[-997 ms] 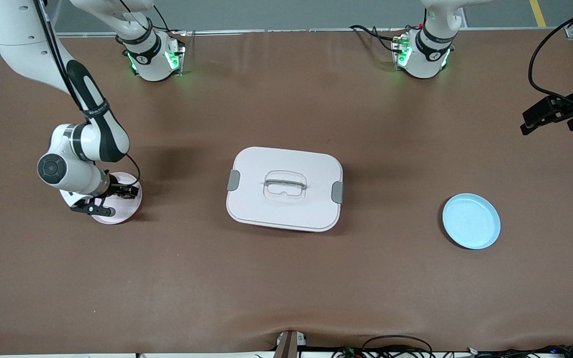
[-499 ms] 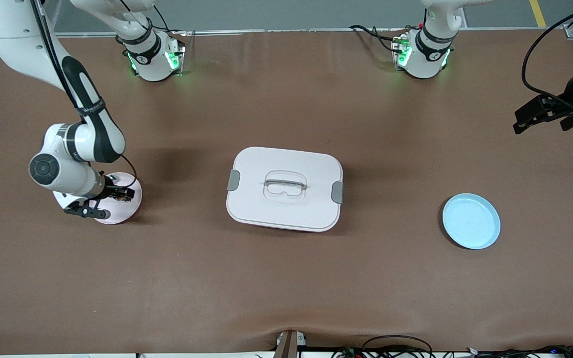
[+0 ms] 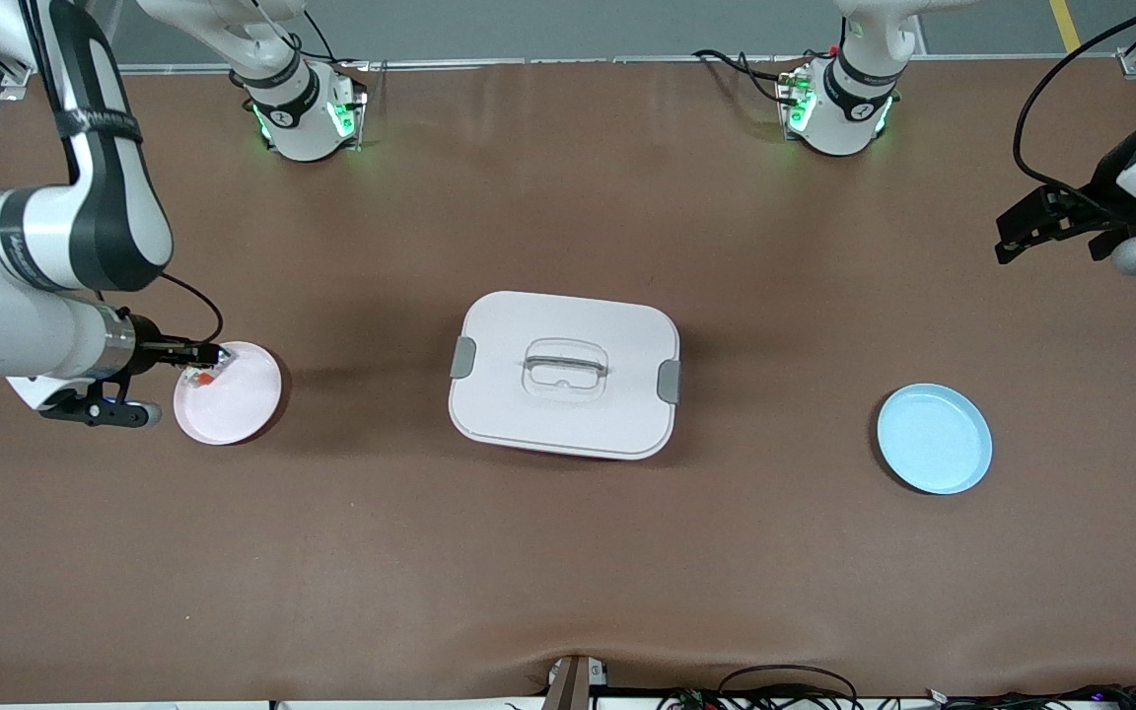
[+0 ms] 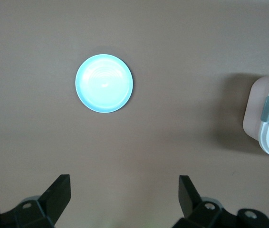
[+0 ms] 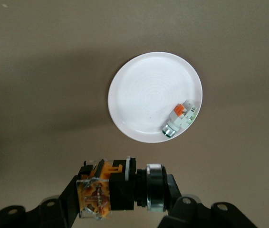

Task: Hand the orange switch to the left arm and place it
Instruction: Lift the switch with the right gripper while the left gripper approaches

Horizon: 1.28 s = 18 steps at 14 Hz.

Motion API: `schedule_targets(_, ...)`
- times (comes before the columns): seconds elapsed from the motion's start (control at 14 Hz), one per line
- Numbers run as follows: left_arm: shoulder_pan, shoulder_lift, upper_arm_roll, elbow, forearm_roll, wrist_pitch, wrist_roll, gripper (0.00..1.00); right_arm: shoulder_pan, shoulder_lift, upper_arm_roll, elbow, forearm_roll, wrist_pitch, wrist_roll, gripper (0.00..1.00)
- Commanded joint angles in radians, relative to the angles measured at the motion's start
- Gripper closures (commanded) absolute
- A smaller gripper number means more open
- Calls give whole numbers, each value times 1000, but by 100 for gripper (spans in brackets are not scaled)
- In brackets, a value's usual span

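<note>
Brown surface (image 3: 568, 552): box (image 3: 564, 375) at centre. Right claw (image 5: 120, 192) clamped on switch (image 5: 118, 189), raised over pink plate (image 3: 233, 406). Left claw (image 4: 125, 190) open, waiting above blue plate (image 4: 104, 83). Risks: low carry striking box; slip at handover.

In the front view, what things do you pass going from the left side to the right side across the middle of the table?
Right gripper holding the orange switch → pink plate → box → blue plate → left gripper, open in the air.
</note>
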Motion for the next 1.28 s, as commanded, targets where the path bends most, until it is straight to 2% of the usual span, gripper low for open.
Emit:
schedule_targets(0.0,4,-9,-17,3,5,-11,-2,0,51,24,1,103,42,-91,80,84)
schedule_targets(0.21,5,-10,-30,1,5,-20,0,0,114,24,1,204,140,-189,217,84)
schedule_targets(0.43,2,-1,-34,4,-4,-17,1,0,212,25,2,255,215,-202,439,84)
schedule_targets(0.64,-3,20,-41,11,-1,-17,4,0,275,25,2,258,373,-196,657,84)
schedule_targets(0.93,-4,50,-66,31,10,-17,10,0,379,38,1,320,483,-161,914,84)
schedule_targets(1.21,-33,74,-104,26,-28,10,-9,0,449,47,1,323,592,-27,1093,84)
